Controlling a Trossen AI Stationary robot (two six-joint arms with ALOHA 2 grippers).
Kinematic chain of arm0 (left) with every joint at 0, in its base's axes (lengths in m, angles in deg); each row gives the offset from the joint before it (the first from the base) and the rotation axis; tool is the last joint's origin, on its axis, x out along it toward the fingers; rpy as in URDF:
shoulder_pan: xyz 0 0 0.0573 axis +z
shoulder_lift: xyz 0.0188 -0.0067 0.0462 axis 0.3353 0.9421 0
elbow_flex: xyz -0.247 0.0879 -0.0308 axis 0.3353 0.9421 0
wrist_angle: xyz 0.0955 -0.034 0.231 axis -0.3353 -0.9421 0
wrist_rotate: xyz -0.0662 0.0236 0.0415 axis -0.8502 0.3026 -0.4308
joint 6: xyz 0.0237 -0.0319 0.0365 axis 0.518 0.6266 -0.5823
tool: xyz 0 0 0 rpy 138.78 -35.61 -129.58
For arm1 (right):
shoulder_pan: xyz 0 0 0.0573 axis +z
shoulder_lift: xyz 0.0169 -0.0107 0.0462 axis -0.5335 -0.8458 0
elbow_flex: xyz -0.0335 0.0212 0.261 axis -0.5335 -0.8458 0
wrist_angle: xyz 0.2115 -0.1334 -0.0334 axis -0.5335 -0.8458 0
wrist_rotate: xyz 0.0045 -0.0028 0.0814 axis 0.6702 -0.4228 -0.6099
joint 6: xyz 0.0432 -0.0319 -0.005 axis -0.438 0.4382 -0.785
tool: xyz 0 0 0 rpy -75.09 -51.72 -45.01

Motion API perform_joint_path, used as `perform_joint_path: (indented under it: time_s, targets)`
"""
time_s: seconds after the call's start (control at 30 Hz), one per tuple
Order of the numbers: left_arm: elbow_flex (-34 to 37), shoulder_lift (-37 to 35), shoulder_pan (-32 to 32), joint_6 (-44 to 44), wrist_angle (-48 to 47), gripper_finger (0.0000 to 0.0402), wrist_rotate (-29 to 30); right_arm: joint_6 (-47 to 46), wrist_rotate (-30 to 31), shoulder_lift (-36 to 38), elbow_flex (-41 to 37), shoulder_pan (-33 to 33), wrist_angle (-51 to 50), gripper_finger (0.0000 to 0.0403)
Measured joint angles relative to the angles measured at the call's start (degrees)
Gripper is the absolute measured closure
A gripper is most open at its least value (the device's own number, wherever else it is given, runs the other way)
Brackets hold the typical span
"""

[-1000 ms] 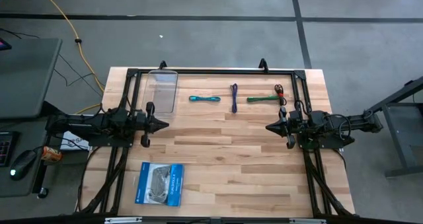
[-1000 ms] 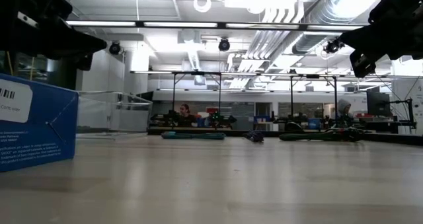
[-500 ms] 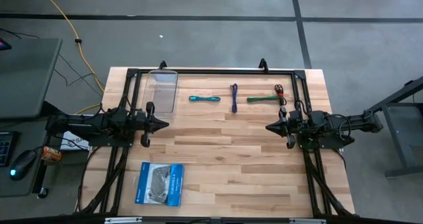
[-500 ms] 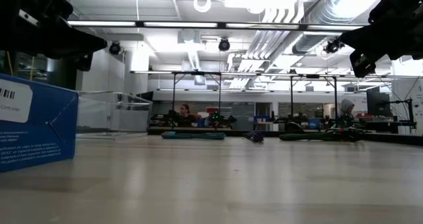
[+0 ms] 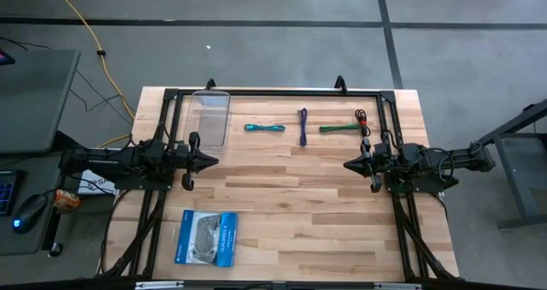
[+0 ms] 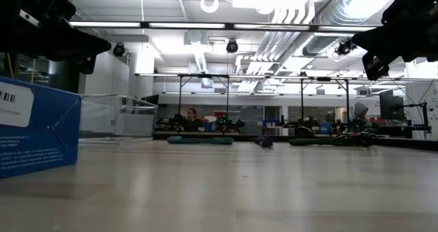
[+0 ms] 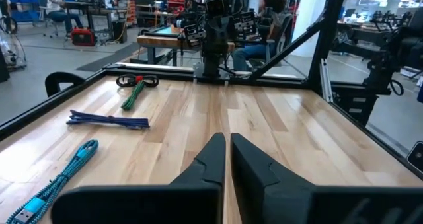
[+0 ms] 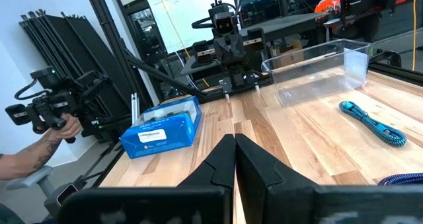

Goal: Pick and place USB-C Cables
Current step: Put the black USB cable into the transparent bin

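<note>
Three cables lie flat in a row on the far part of the table: a teal-blue one [image 5: 264,128] [image 7: 56,184] [image 8: 371,123], a purple one [image 5: 302,126] [image 7: 108,120], and a green one with a red-black end [image 5: 342,127] [image 7: 134,92]. My left gripper [image 5: 214,161] [image 7: 227,145] hovers shut at the table's left side, short of the teal-blue cable. My right gripper [image 5: 347,164] [image 8: 234,145] hovers shut at the right side, on the near side of the green cable. Neither touches anything.
A clear plastic bin [image 5: 211,117] [image 8: 317,72] stands at the far left corner. A blue-and-white box lies near the near-left edge. A black frame rail [image 5: 273,91] runs along the far edge. A person's hand [image 8: 56,135] shows beyond the table.
</note>
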Motion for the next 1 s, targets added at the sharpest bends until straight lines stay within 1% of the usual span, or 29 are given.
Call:
perform_joint_path:
  time_s: [0.13, 0.33, 0.47, 0.57, 0.7, 1.0]
  targets:
    - [0.0, 0.0, 0.0, 0.0, 0.0, 0.0358, 0.2, 0.0, 0.0, 0.0, 0.0, 0.0, 0.0, 0.0399]
    - [0.0, 0.0, 0.0, 0.5, -0.1, 0.0288, 4.0, 0.0, 0.0, 0.0, 0.0, 0.0, 0.0, 0.0399]
    - [0.0, 0.0, 0.0, 0.6, -0.1, 0.0245, 4.3, 0.0, 0.0, 0.0, 0.0, 0.0, 0.0, 0.0399]
    - [0.0, 0.0, 0.0, 0.6, -0.2, 0.0223, 4.3, 0.0, 0.0, 0.0, 0.0, 0.0, 0.0, 0.0399]
    - [0.0, 0.0, 0.0, 0.7, -0.2, 0.0210, 4.3, 0.0, 0.0, 0.0, 0.0, 0.0, 0.0, 0.0399]
    - [0.0, 0.0, 0.0, 1.6, -0.1, 0.0208, 4.3, 0.0, 0.0, 0.0, 0.0, 0.0, 0.0, 0.0399]
